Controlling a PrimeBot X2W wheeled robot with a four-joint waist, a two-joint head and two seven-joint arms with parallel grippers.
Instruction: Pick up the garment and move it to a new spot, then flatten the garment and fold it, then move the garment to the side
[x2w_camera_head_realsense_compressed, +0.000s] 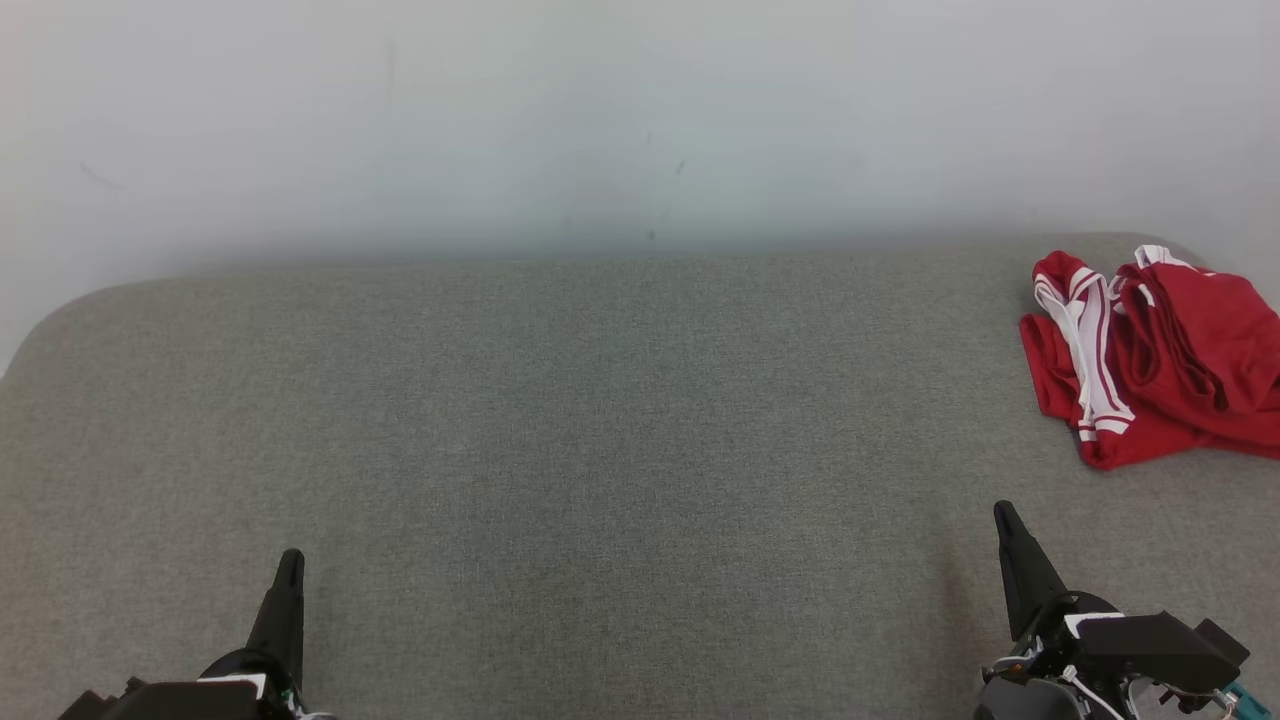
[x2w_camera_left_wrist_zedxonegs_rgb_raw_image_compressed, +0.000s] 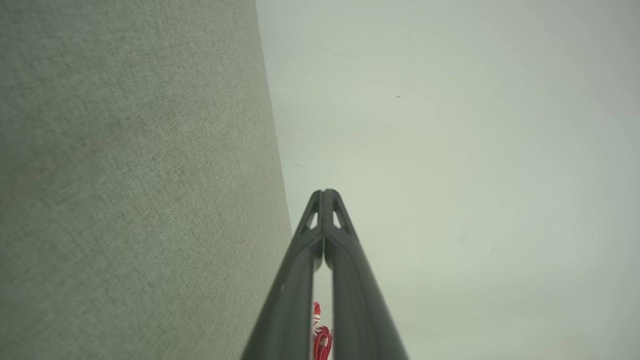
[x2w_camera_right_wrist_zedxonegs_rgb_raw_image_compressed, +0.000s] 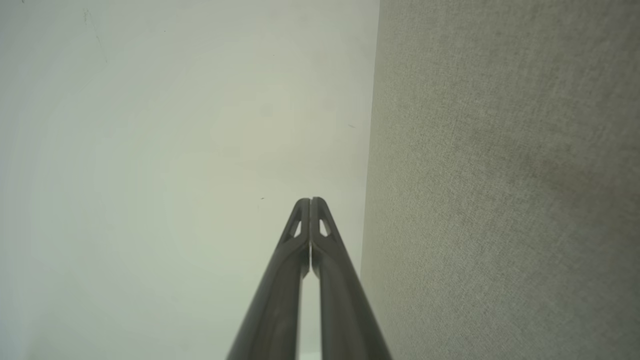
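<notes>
Currently left claw (x2w_camera_head_realsense_compressed: 291, 560) and right claw (x2w_camera_head_realsense_compressed: 1003, 512) clenched, empty.
Red garment (x2w_camera_head_realsense_compressed: 1150, 360) crumpled on far-right worktop (x2w_camera_head_realsense_compressed: 600, 420), apart from both.

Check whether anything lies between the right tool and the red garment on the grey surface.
Nothing visible does. In the head view the right tool, shut and empty, sits at the lower right, and the red garment lies crumpled beyond it at the far right edge. Only bare grey surface separates them.

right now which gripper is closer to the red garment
The right gripper: the red garment lies just beyond it, far from the left gripper.
</notes>
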